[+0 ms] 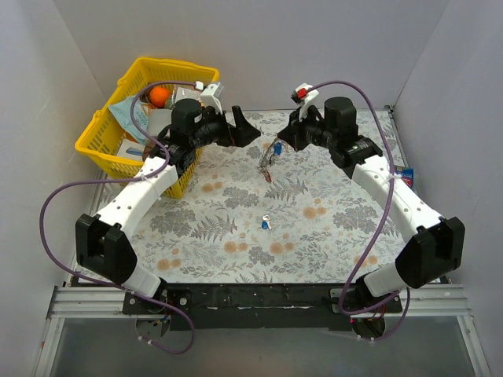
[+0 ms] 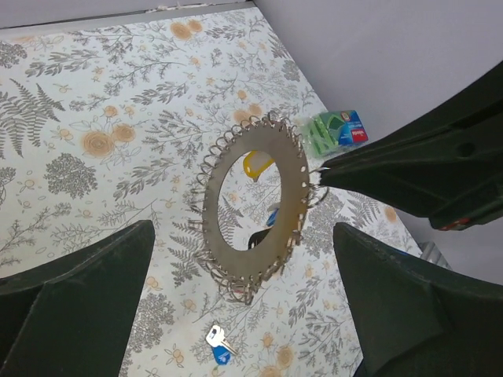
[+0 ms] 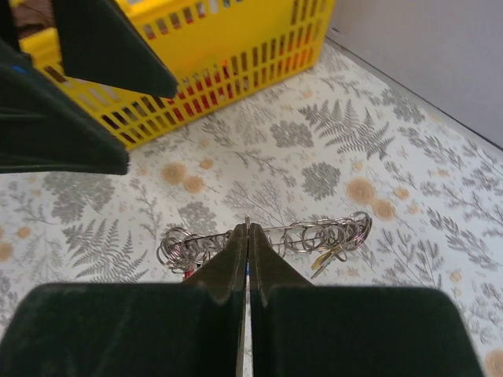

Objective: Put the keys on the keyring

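A worktop [image 1: 330, 228] covered in a pale cloth printed with grey ferns and orange blossoms fills the middle. Plain pale grey walls enclose it: a back wall [image 1: 314, 47], a left wall [image 1: 31, 118] and a right wall [image 1: 464, 86]. A yellow slatted basket [image 1: 96, 135] sits at the far left corner. An aluminium rail [image 1: 82, 302] runs along the near edge. The light is soft and even.

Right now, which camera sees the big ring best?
The left wrist camera: the ring faces it, whole circle showing. The right wrist camera sees only its edge, pinched in the right gripper. From the top camera it is tiny.
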`<state>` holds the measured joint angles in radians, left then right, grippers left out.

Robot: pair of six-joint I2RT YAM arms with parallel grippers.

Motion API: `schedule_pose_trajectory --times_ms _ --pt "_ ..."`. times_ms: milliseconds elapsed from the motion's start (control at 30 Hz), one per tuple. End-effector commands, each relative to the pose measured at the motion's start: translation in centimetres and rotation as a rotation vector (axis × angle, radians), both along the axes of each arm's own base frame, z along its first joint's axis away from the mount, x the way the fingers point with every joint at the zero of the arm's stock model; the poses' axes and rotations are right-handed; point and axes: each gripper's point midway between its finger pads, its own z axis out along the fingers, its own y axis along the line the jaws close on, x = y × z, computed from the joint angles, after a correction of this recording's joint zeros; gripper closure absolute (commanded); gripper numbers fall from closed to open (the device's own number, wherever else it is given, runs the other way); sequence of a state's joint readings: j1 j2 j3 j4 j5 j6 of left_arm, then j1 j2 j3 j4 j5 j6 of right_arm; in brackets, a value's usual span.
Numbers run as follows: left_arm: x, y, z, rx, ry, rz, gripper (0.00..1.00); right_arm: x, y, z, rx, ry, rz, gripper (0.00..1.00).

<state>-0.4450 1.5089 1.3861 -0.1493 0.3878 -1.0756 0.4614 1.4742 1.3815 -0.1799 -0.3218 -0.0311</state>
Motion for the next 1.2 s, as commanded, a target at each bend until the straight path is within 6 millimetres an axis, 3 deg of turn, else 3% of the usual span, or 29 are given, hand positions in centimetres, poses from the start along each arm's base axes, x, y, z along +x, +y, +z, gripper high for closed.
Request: schedule_pose_trajectory --times_ms 0,267,400,500,767,1167 --pt "-1.8 0.1 2.2 -0.059 -0.04 -0.106 0.02 -2.2 1.5 5.5 0.17 -0.134 0.184 0.99" --pt "-3.6 0.0 3.4 -0.155 -0.055 -0.262 0.05 -5.5 2.2 7.9 0.315 -0.133 0.351 0.99" --pt "-4.8 -0.5 3.9 -0.193 -0.062 -0.357 0.14 -6.5 2.2 8.6 0.374 -0.145 0.401 0.99" --pt "-5.4 -0.9 4.0 -0.21 -0.06 -0.41 0.18 -6.9 2.1 8.8 0.382 -0.147 0.416 0.99" --pt "-6.4 -1.4 4.2 -0.255 -0.041 -0.497 0.41 -7.7 1.9 9.1 0.406 -0.14 0.437 0.99" --pt "-7.0 -1.8 5.0 -0.286 -0.034 -0.551 0.52 -8.5 1.8 10.1 0.46 -0.136 0.484 0.99"
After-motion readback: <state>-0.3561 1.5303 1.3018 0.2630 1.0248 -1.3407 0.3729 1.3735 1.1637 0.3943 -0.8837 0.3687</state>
